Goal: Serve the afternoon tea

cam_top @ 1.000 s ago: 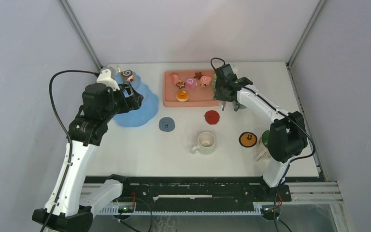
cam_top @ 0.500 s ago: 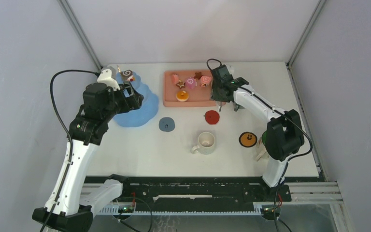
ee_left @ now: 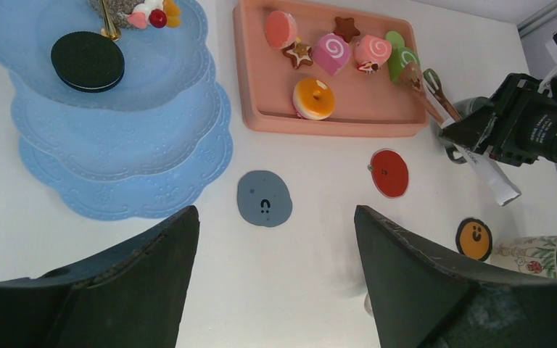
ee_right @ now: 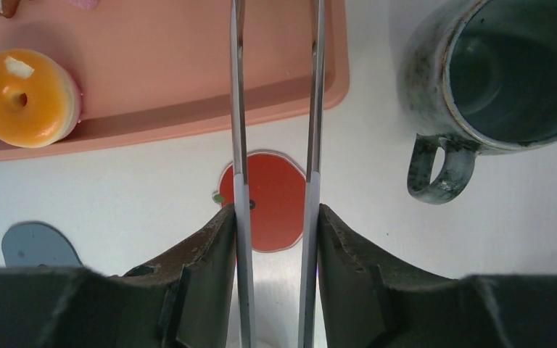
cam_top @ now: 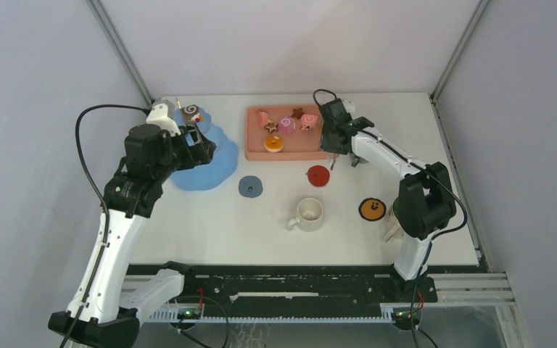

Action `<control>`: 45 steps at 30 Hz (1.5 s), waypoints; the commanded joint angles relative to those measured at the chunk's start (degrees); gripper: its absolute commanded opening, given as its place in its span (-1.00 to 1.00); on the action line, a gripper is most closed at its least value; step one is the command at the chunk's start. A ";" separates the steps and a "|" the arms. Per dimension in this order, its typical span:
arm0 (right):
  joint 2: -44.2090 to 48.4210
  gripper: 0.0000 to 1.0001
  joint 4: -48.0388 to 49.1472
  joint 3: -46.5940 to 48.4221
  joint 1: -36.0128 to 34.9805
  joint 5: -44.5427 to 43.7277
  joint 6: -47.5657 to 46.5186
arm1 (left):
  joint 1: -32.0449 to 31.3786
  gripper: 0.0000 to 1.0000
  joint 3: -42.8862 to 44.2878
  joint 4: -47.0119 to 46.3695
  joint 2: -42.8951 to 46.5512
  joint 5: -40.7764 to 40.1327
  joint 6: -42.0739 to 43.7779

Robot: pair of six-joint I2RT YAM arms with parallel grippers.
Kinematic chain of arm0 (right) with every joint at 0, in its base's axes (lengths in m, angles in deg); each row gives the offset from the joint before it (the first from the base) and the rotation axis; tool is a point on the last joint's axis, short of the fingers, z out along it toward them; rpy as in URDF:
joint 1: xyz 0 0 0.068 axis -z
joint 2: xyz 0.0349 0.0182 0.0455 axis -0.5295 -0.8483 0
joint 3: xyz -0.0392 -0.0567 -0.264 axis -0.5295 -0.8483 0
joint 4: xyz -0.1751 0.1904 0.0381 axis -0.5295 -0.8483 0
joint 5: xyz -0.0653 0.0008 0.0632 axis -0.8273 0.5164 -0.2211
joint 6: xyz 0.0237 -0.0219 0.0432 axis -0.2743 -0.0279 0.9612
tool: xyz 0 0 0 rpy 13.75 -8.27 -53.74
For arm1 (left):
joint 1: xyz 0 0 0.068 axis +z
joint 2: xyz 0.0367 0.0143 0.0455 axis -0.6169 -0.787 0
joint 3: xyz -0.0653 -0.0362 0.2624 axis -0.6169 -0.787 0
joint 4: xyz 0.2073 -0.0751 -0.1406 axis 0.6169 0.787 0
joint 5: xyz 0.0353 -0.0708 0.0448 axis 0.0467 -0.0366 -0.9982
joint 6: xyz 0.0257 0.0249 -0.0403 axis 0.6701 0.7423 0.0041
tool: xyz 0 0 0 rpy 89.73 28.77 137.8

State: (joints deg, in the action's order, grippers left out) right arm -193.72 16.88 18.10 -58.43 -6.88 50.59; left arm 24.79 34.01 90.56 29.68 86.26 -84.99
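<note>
Right hand (ee_right: 274, 243) around metal tongs (ee_right: 237, 109)

The tiered tower (ee_left: 116, 145) is pale blue with faint embossing, and the biscuit (ee_left: 87, 61) on it is black. The salmon-pink tray (ee_left: 366, 101) carries an orange-topped doughnut (ee_left: 313, 98), a pink roll (ee_left: 331, 54) and a green roll (ee_left: 404, 59), both with white swirls, and a brown star (ee_left: 346, 27). The 3 coasters are a red one (ee_left: 389, 172), a grey-blue one (ee_left: 264, 199) with black face marks, and an orange one (ee_left: 473, 239) rimmed black. The grey mug (ee_right: 493, 72) is dark-speckled, the cream mug (cam_top: 309, 212) is plain, and the printed mug (ee_left: 544, 255) is green inside. The tongs (ee_right: 237, 109) are silver.
</note>
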 commanded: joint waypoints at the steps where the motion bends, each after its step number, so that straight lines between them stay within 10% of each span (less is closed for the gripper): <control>1: 3.87 -0.03 4.18 -0.13 0.57 3.79 -1.48 | -0.33 0.66 0.75 -2.35 0.27 0.71 1.33; 18: -0.07 0.08 3.09 3.80 0.55 0.84 0.04 | -0.59 0.66 0.54 -2.35 0.24 0.43 1.60; 27: -2.10 -0.20 3.01 5.38 0.72 -1.06 -0.60 | -0.59 0.66 0.60 -2.35 0.26 0.30 1.81; 35: 1.90 -1.00 4.67 2.79 0.60 0.08 -2.01 | -0.55 0.66 0.31 -2.35 0.30 0.24 1.64; 45: 9.69 -1.00 4.22 -2.32 -0.61 1.77 -5.34 | -0.58 0.66 0.82 -1.90 1.40 -0.59 1.99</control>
State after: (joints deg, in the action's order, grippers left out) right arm -190.44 18.59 16.83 -58.01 -5.37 47.99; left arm 24.71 34.01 90.56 29.82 86.22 -84.49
